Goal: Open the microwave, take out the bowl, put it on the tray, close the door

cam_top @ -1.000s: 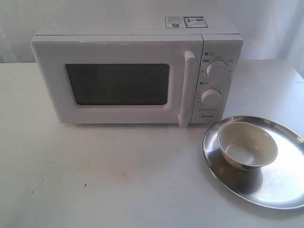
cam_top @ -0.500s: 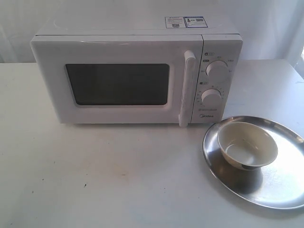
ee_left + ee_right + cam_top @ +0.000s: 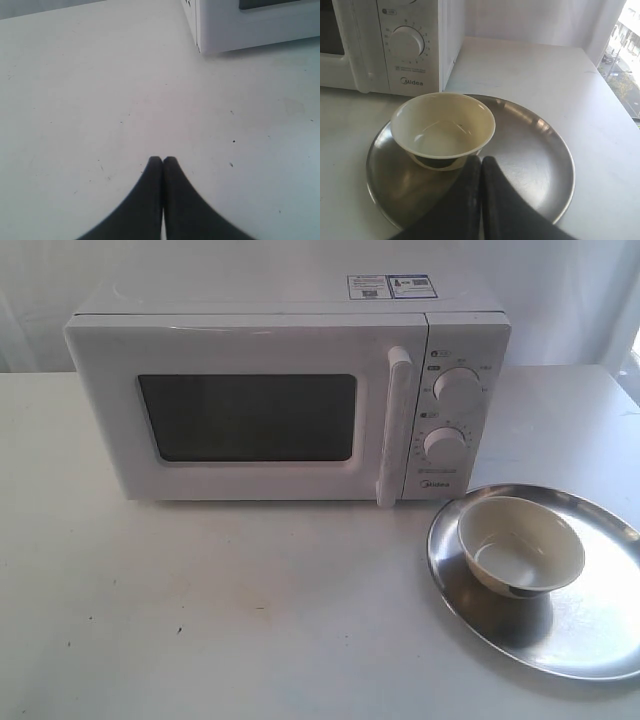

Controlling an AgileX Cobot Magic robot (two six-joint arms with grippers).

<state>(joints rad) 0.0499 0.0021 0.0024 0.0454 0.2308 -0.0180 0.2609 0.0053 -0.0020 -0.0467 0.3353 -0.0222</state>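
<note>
While the cream-white bowl [image 3: 520, 545] rests on the round steel tray [image 3: 600, 640], white door [image 3: 250, 420] seemingly flush, left fingers [image 3: 152, 195] and right fingers [image 3: 470, 200], pinched empty, should hold clear.

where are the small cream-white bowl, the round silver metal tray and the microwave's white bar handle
small cream-white bowl [image 3: 520, 545], exterior view, inner wall
round silver metal tray [image 3: 590, 630], exterior view, bare flat floor
white bar handle [image 3: 392, 425], exterior view, middle of bar

I can read just one brand, "Midea", printed on the microwave [image 3: 250, 345] front below its lower dial [image 3: 407, 44]. The dial markings and the stickers [image 3: 390, 286] on top are too small for me to read.
</note>
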